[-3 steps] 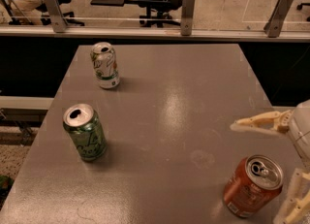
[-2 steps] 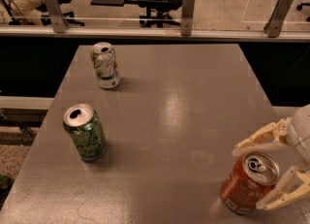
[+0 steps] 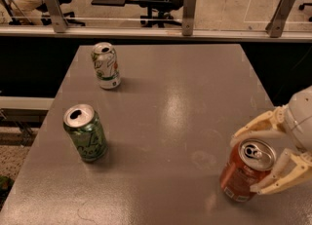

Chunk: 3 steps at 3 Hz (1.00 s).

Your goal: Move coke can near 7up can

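Observation:
The coke can point(image 3: 240, 178), red-orange with a silver top, stands on the grey table point(image 3: 170, 102) at the near right. My gripper point(image 3: 243, 163) reaches in from the right edge, its pale fingers point(image 3: 258, 124) closed against both sides of the coke can, which still rests on the table. The 7up can point(image 3: 106, 65), white with green and red markings, stands upright at the far left of the table, well away from the gripper.
An all-green can point(image 3: 86, 132) with an open top stands at the near left. A rail with metal posts point(image 3: 189, 5) runs behind the table's far edge. The table's right edge is close to the gripper.
My gripper moved left over the coke can. Its fingers went from wide apart beside the can to closed in on both of its sides. The other cans did not move.

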Motion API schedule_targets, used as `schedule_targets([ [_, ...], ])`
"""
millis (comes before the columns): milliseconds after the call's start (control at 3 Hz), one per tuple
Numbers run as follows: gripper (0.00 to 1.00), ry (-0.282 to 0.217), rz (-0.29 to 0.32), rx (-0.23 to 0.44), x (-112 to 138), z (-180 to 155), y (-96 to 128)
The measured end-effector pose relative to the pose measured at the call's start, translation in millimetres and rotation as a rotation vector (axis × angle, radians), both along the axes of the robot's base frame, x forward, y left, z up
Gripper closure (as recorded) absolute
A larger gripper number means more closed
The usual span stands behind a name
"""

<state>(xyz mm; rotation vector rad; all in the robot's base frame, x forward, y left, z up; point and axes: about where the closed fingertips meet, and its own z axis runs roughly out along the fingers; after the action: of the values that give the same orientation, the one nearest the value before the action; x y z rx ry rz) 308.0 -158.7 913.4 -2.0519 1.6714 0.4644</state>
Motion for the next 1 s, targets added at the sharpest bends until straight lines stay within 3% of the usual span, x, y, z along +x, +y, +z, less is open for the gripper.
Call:
schedule_targets([
  [333,1.0,0.007,-0.028,0.025,34.5,26.4,15.7],
  [1000,1.0,0.021,-0.097,0.11,111.2,61.9,66.4],
])
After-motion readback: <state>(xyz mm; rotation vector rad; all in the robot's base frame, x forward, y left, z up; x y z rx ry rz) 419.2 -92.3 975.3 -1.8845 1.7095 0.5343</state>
